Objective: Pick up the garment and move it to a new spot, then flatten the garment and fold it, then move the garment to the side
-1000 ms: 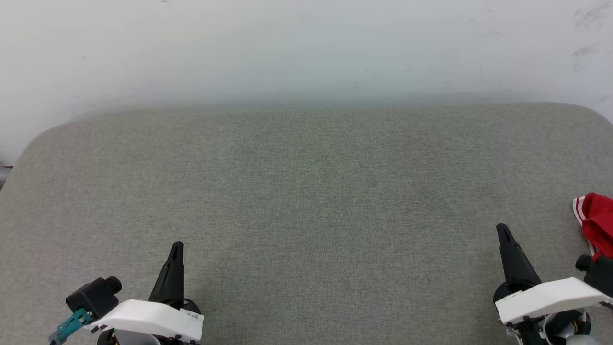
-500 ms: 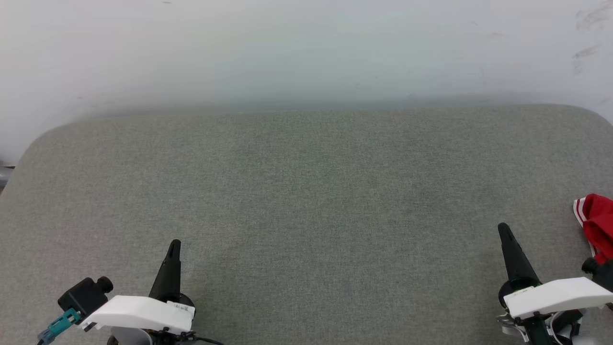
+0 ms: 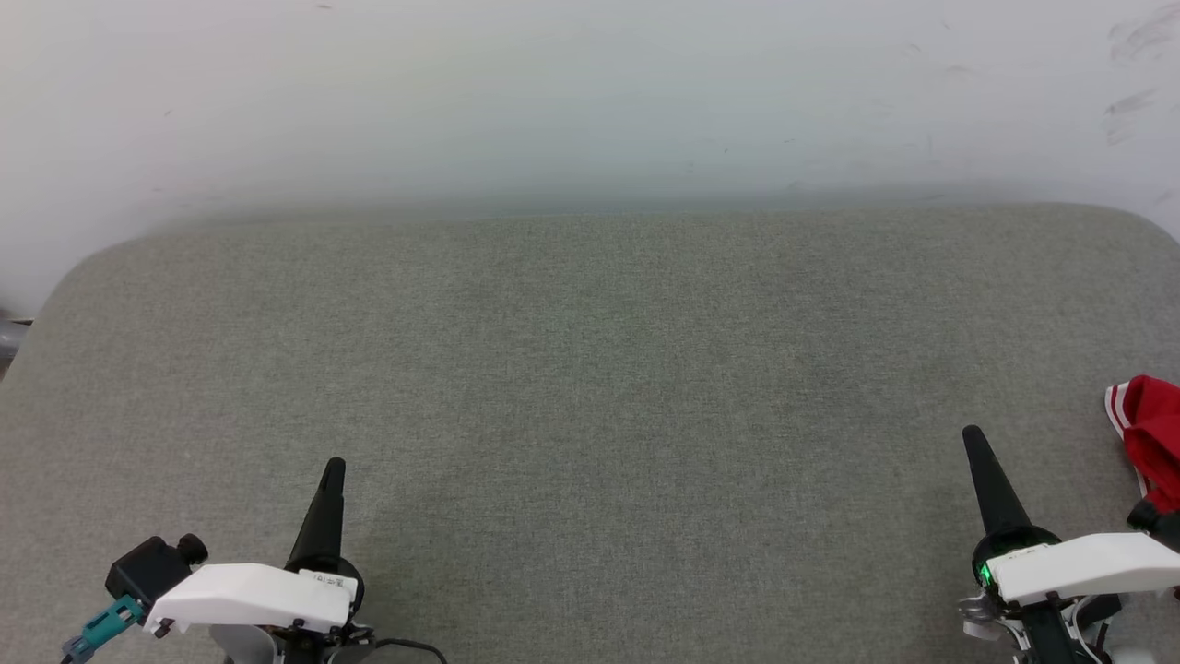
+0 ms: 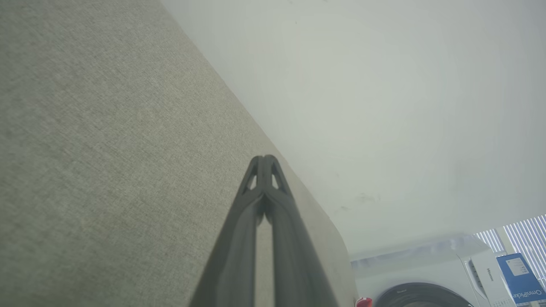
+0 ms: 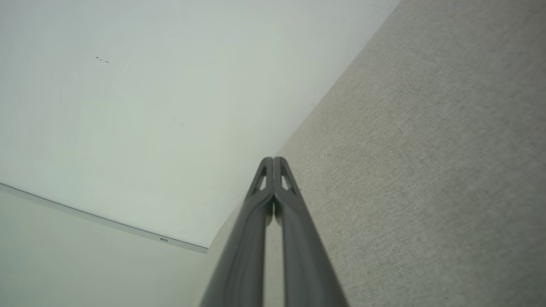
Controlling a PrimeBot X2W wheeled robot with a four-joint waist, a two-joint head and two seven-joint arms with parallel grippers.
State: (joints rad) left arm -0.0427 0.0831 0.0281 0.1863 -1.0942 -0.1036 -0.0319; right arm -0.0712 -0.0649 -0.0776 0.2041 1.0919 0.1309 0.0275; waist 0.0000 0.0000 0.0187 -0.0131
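Note:
The garment (image 3: 1152, 433) is a bunched red cloth with white stripes, lying at the far right edge of the grey padded surface (image 3: 590, 369) in the head view, cut off by the frame. A small red bit of the garment (image 4: 362, 302) peeks in at the bottom of the left wrist view. My right gripper (image 3: 973, 438) is shut and empty, a little to the left of the garment. My left gripper (image 3: 334, 468) is shut and empty at the lower left, far from it. Each wrist view shows its own fingertips pressed together, left gripper (image 4: 264, 160), right gripper (image 5: 273, 161).
A pale wall (image 3: 590, 101) runs behind the surface's far edge. The surface has rounded corners at left and right. A white washing machine (image 4: 426, 277) and a blue box (image 4: 518, 277) stand beyond the surface's end in the left wrist view.
Both grippers have stayed in about the same place in the head view. The garment has not moved.

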